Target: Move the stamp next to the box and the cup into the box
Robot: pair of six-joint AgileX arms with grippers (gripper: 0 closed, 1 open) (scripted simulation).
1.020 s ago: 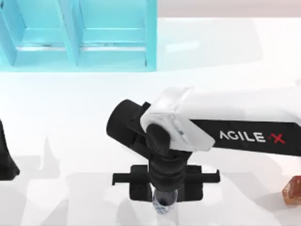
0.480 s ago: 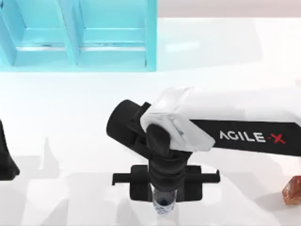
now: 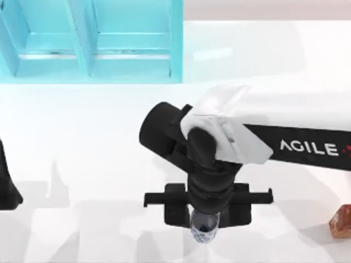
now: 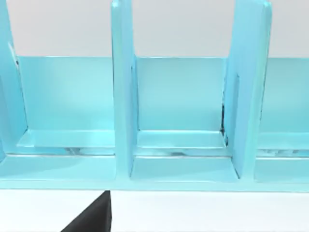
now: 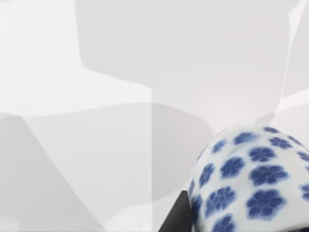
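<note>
the right gripper [image 3: 204, 233] has its jaws closed on the cup [image 3: 204, 228] near the desk's [image 3: 82, 137] front edge, moving it to the right. the stamp [image 3: 341, 222] waits at far right. the left arm [image 3: 6, 181] sits parked at left, its jaws' state impossible to tell.

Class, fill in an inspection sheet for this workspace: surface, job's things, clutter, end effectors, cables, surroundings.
Surface: white table, shadowed patches.
Job's things: cup near front edge under the right arm; stamp at right edge; turquoise box at back left, compartments open.
Clutter: nothing seen.
End effectors: right end effector over the cup; left arm parked at left edge.
Cables: nothing seen.
Surroundings: nothing seen.
</note>
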